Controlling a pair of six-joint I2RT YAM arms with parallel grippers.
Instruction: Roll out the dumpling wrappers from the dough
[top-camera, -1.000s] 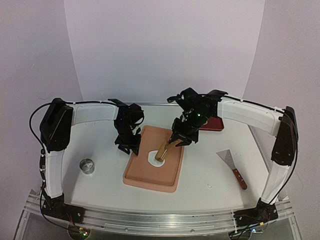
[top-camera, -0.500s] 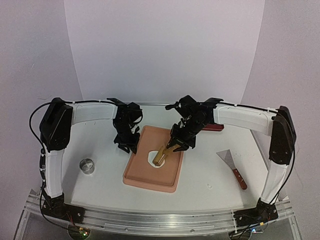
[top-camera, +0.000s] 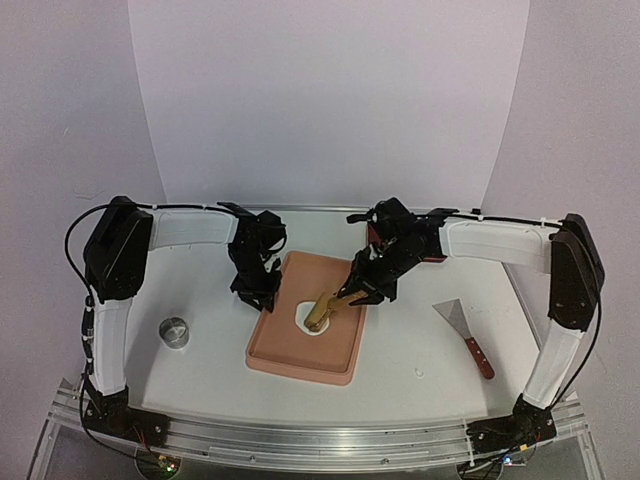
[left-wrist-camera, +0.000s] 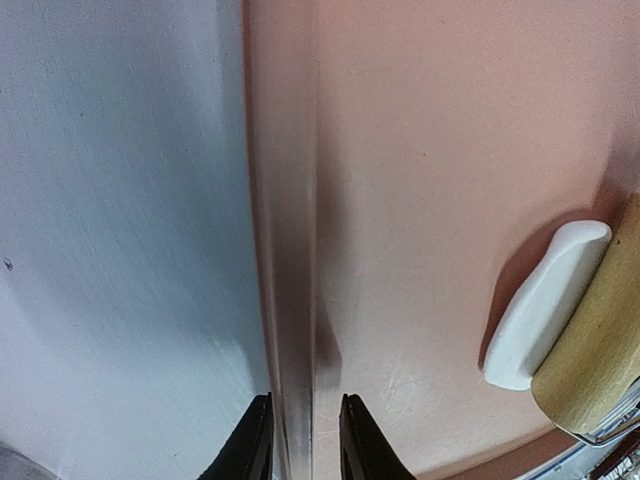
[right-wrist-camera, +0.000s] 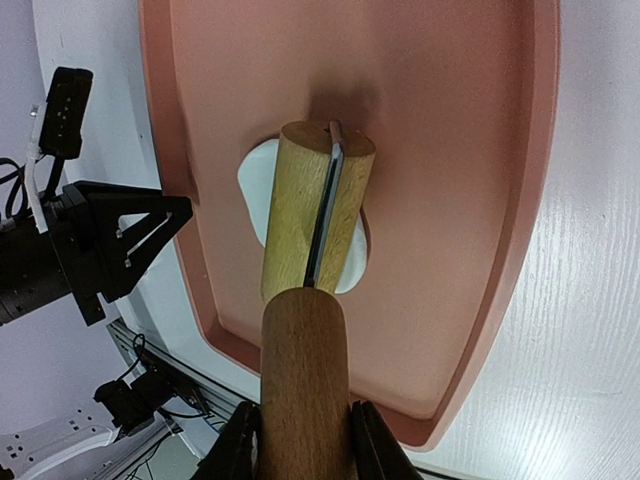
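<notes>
A pink tray (top-camera: 335, 362) lies mid-table. On its floor sits the dough (top-camera: 304, 319), a flattened irregular white patch (right-wrist-camera: 262, 190). A wooden rolling pin (top-camera: 325, 307) rests slanted on the dough, its barrel (right-wrist-camera: 315, 215) covering the middle. My right gripper (right-wrist-camera: 300, 445) is shut on the pin's handle (right-wrist-camera: 303, 370). My left gripper (left-wrist-camera: 305, 440) straddles the tray's left rim (left-wrist-camera: 285, 250), with a finger on each side. The dough's edge (left-wrist-camera: 545, 300) shows beside the pin (left-wrist-camera: 600, 350). No dumpling wrappers are in view.
A small metal ring (top-camera: 174, 331) stands left of the tray. A scraper with a red-brown handle (top-camera: 465, 335) lies to the right. A dark red flat thing (top-camera: 428, 250) sits at the back, behind the right arm.
The right gripper has drawn back to the right, and the pin now lies at a flatter slant on the dough. The left jaws are still slightly open around the tray rim.
</notes>
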